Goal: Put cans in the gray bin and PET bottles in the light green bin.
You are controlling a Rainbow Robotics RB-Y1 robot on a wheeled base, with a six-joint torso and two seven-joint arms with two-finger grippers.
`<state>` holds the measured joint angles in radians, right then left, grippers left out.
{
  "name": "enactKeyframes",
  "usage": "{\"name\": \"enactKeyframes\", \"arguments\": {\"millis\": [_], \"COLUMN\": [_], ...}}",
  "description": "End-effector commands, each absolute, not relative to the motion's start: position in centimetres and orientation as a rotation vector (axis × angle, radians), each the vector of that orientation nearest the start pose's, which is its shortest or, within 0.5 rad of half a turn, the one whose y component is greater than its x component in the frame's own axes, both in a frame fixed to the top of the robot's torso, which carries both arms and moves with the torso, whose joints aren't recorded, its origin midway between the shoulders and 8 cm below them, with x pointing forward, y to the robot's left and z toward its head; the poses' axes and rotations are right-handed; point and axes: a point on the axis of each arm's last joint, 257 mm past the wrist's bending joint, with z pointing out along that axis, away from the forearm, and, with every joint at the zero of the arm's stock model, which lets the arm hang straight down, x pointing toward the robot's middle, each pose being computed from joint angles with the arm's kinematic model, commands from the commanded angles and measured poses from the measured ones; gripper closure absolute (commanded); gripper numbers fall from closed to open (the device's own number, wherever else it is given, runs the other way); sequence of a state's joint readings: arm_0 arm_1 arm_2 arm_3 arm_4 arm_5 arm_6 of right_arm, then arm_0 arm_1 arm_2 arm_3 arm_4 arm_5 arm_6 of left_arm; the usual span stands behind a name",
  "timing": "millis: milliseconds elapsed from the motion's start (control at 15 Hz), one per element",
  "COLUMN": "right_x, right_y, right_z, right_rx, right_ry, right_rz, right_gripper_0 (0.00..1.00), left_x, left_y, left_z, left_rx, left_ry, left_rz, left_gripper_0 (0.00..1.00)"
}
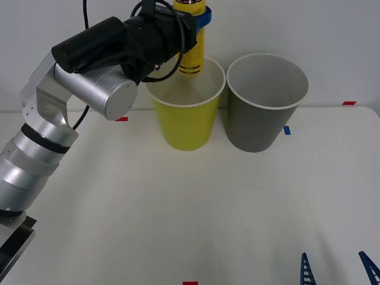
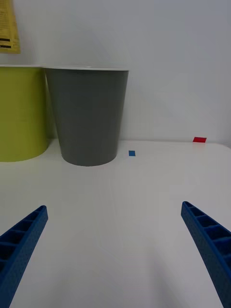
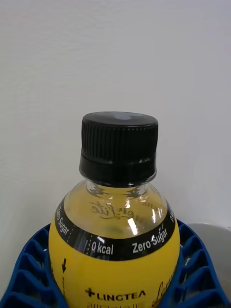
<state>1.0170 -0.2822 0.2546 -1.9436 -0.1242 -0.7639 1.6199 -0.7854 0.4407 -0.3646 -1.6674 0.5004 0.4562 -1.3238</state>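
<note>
My left gripper (image 1: 199,18) is shut on the PET bottle (image 1: 192,52) and holds it upright above the mouth of the light green bin (image 1: 184,127). The bottle's base hangs about level with the bin's far rim. Up close, the bottle (image 3: 115,211) has a black cap and a yellow label, and the blue fingers (image 3: 26,269) clasp its shoulder. The gray bin (image 1: 258,127) stands just right of the green one. My right gripper (image 1: 336,270) rests open low at the table's front right, facing the gray bin (image 2: 89,120) and the light green bin (image 2: 21,115). Cans are out of view.
The two bins stand close together at the back of the white table (image 1: 196,214), near the wall. Small red tape marks (image 1: 349,103) and a blue mark (image 2: 132,153) lie on the tabletop. The left arm's elbow (image 1: 98,89) hangs over the table's left side.
</note>
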Motion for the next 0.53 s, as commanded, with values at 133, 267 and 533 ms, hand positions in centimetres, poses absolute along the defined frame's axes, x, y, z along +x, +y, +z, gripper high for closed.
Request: {"name": "enactKeyframes", "arguments": {"millis": [133, 267, 533], "right_x": [22.3, 22.3, 22.3], "right_y": [-25.6, -25.6, -25.6], "right_z": [-23.9, -23.9, -23.9], "right_rx": [-0.036, -0.036, -0.036], "right_ry": [1.456, 1.456, 1.456], "right_rz": [-0.037, -0.037, -0.037], "right_gripper_0": [0.04, 0.03, 0.04], "left_x": [60.2, 59.9, 58.8], "left_y": [0.4, 0.6, 2.2], "left_z": [7.6, 7.9, 10.0], "left_rx": [0.443, 0.440, 0.468], "left_ry": [1.389, 1.387, 1.359], "left_rz": [-0.521, -0.535, -0.511], "left_gripper_0": [0.00, 0.00, 0.00]}}
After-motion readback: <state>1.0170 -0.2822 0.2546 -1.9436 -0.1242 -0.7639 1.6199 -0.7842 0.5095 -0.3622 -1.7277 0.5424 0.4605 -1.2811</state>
